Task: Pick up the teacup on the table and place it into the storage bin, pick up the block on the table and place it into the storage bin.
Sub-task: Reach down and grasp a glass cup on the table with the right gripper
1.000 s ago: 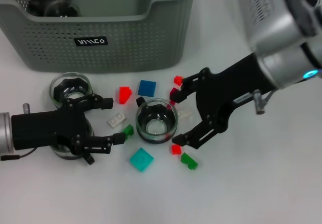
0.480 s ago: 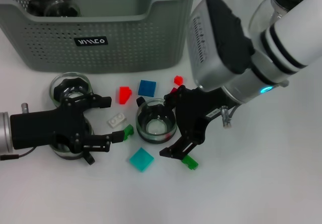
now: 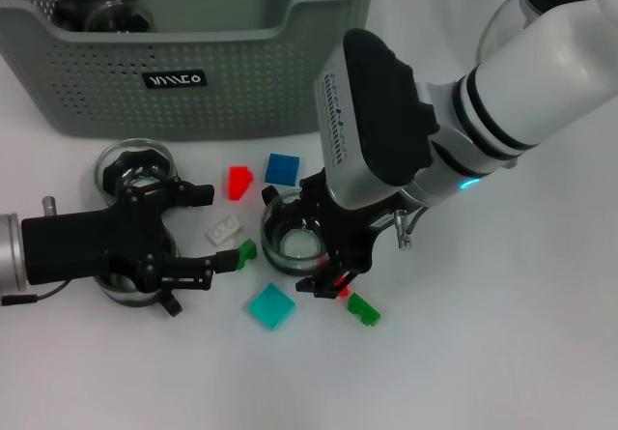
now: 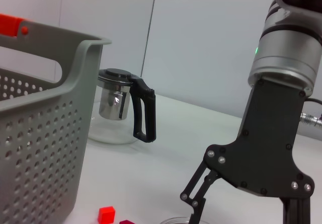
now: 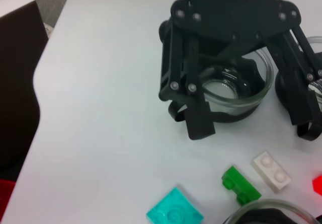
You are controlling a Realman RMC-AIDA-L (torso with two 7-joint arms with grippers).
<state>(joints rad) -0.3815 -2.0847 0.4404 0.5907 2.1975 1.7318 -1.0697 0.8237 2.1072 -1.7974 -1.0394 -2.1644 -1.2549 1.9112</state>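
Observation:
The grey-green storage bin (image 3: 193,72) stands at the back left with one teacup (image 3: 97,0) inside. A glass teacup (image 3: 294,237) sits mid-table. My right gripper (image 3: 317,235) is open and low over it, one finger on each side of the cup's right part. Two more teacups are at the left: one (image 3: 135,167) free, and one (image 5: 236,85) under my left gripper (image 3: 208,229). That gripper is open and holds nothing. A white block (image 3: 224,229) lies between its fingertips, with a green block (image 3: 246,249) beside it. Red (image 3: 238,181), blue (image 3: 282,168) and teal (image 3: 271,305) blocks lie nearby.
A clear glass pitcher (image 4: 118,113) with a black handle stands at the back right, mostly behind my right arm in the head view. Another green block (image 3: 363,308) and a small red block (image 3: 338,290) lie by the right gripper's near finger.
My right arm has swung left and its open fingers have come in around the middle teacup. The left arm and the blocks have stayed put.

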